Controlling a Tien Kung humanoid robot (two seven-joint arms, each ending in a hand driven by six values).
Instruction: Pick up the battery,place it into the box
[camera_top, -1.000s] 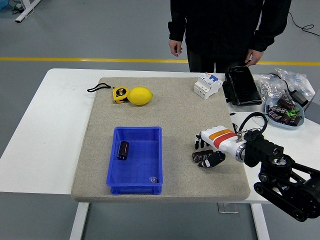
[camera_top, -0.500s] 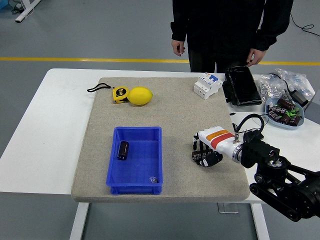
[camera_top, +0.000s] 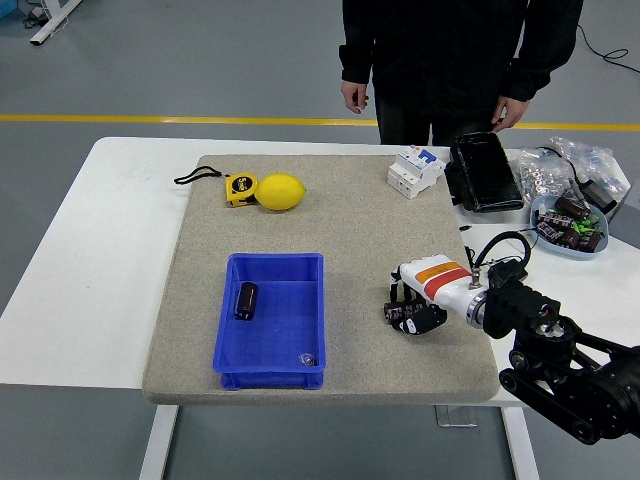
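Battery (camera_top: 397, 313) lies on the mat at lower right of centre, right hand (camera_top: 412, 305) curled around it in a grip but not lifted, while the box (camera_top: 271, 319) at lower left already holds one; carrying over and release remain.

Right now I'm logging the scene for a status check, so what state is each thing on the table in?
right hand: fingers curled down on a battery on the mat.
blue box: open-topped, one battery lying in it.
lemon: resting on the mat, touching the tape measure.
tape measure: on the mat, strap trailing left.
circuit breaker: standing at the mat's far edge.
black case: shut.
person's hands: hanging, holding nothing.
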